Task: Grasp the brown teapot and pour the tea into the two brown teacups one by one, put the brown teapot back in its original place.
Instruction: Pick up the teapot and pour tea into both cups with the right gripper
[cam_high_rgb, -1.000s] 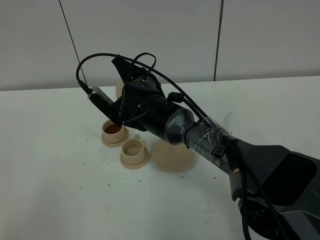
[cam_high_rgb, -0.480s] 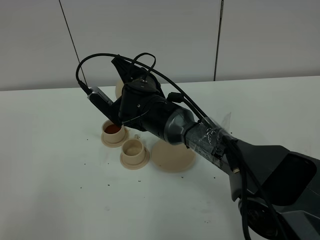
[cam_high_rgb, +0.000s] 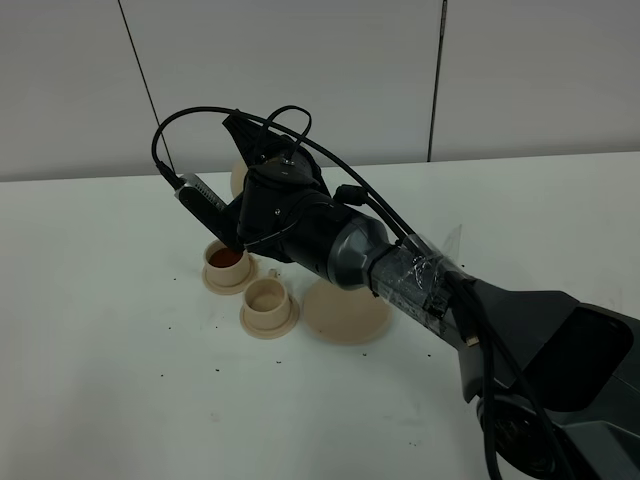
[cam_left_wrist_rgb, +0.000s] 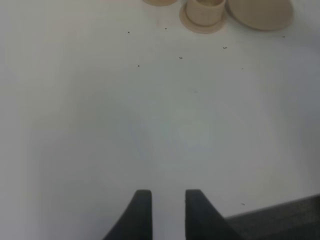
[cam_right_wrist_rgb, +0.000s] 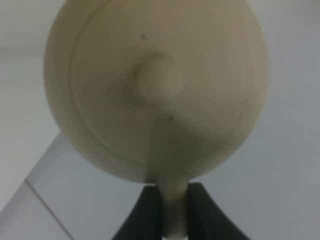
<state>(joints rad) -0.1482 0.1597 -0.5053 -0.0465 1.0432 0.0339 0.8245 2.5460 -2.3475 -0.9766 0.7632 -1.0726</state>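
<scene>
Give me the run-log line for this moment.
right gripper: shut on brown teapot handle, tilted above far teacup | far teacup: red tea | near teacup: no tea seen | left gripper: open, empty

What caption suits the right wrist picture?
Right gripper pinching the brown teapot by its handle, lid knob in plain view.

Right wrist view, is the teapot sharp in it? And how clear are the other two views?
Right wrist view: the brown teapot fills the frame, very close and blurred; left wrist view: slightly soft, even light on the table; exterior high view: sharp, evenly lit, no glare.
</scene>
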